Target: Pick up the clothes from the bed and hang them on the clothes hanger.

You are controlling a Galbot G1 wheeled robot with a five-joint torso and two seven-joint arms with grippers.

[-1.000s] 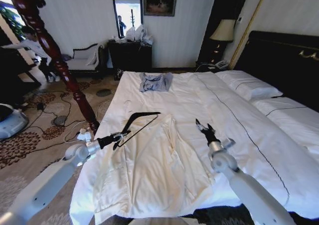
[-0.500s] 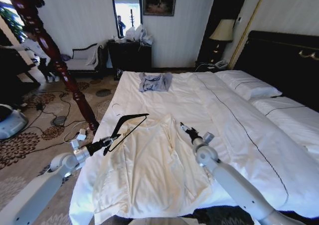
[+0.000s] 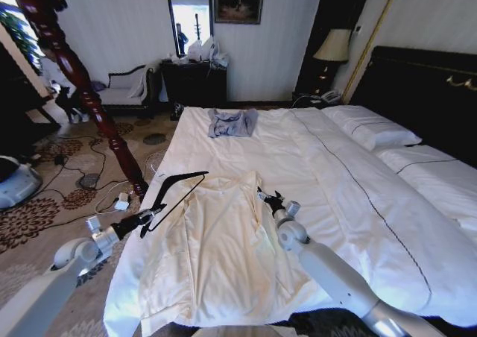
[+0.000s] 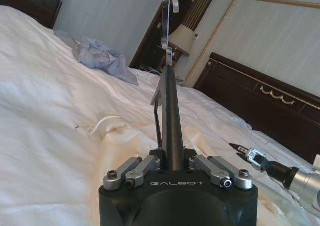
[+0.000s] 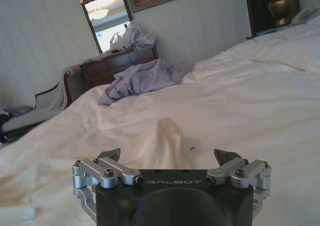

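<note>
The cream clothes (image 3: 223,247) lie spread flat on the near part of the white bed (image 3: 335,173). My left gripper (image 3: 147,220) hangs over the bed's left edge, shut on the black clothes hanger (image 3: 177,190). In the left wrist view the clothes hanger (image 4: 171,111) stands up from the left gripper (image 4: 172,163), silvery hook on top. My right gripper (image 3: 264,197) hovers open at the right side of the garment's collar. In the right wrist view a raised fold of the clothes (image 5: 167,131) sits between the open fingers (image 5: 111,154), untouched.
A small grey-blue garment (image 3: 232,122) lies at the far end of the bed. White pillows (image 3: 373,132) and a black headboard (image 3: 425,91) are on the right. A dark red bedpost (image 3: 82,83) stands left of the bed, with cables on the carpet beside it.
My left arm has drawn the hanger left and back toward the bed's edge. My right gripper has swung left and come down to the collar of the clothes.
</note>
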